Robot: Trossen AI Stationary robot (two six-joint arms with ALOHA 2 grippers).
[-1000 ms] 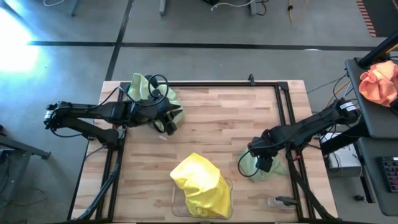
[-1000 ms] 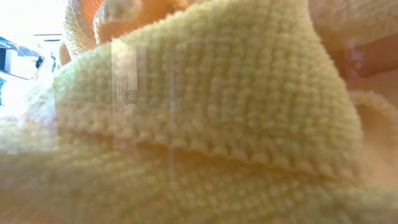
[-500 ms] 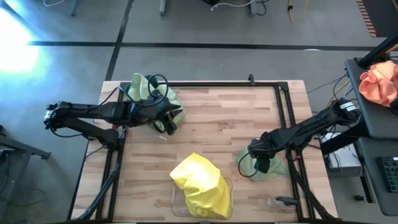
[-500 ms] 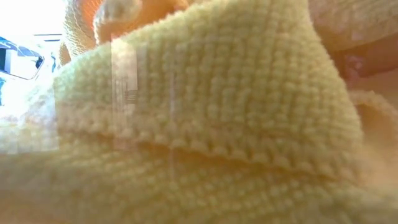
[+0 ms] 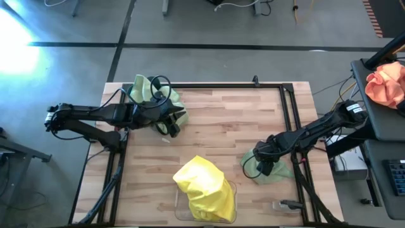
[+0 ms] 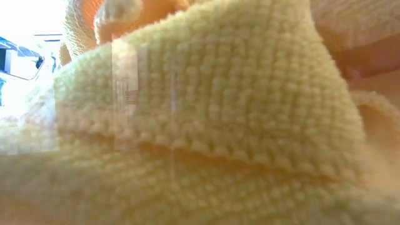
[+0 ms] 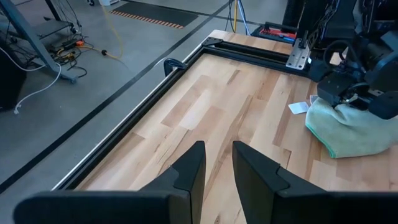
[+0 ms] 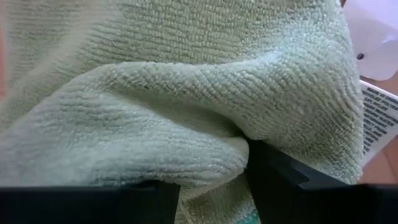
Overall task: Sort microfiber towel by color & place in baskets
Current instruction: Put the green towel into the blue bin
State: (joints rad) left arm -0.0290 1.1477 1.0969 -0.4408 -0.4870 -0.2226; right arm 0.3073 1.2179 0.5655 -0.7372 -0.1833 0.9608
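The pale sage green microfiber towel (image 5: 273, 171) lies crumpled near the table's right edge; my right gripper (image 5: 266, 166) presses into it, fingers apart around a fold. Bright yellow towels (image 5: 204, 189) heap over the clear shallow plastic bin (image 5: 179, 206) alongside. My left gripper (image 5: 172, 128), fingers slightly apart and empty, waits beside another pale green towel; bare wooden tabletop (image 5: 221, 126) lies between.
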